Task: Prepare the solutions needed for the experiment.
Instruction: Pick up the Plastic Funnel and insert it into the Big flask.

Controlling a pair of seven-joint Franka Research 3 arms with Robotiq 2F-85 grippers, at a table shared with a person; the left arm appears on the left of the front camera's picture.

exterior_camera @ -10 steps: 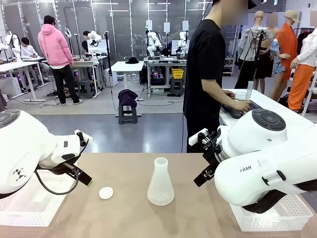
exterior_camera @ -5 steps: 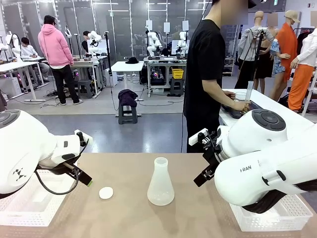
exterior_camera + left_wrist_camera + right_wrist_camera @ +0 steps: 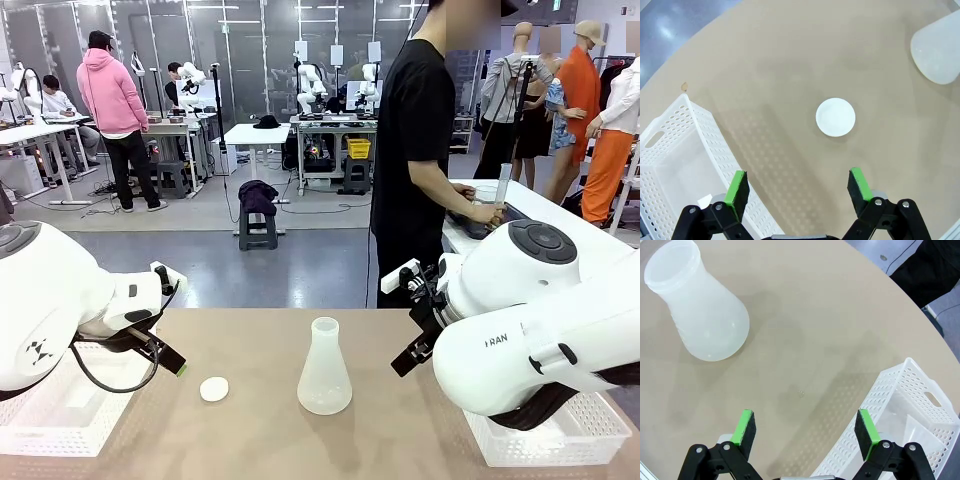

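Both spread, left tool (image 3: 798, 176), right tool (image 3: 804, 416), upright flask (image 3: 324, 368), white cap (image 3: 214, 389) nearby

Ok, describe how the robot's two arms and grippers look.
Both arms are glossy white with rounded, bulbous joint housings. The left arm bears a small black logo and has a looping black cable; the right arm carries black "FRAN" lettering. The left gripper and right gripper are black, with pinned linkage fingers tipped by bright green pads.
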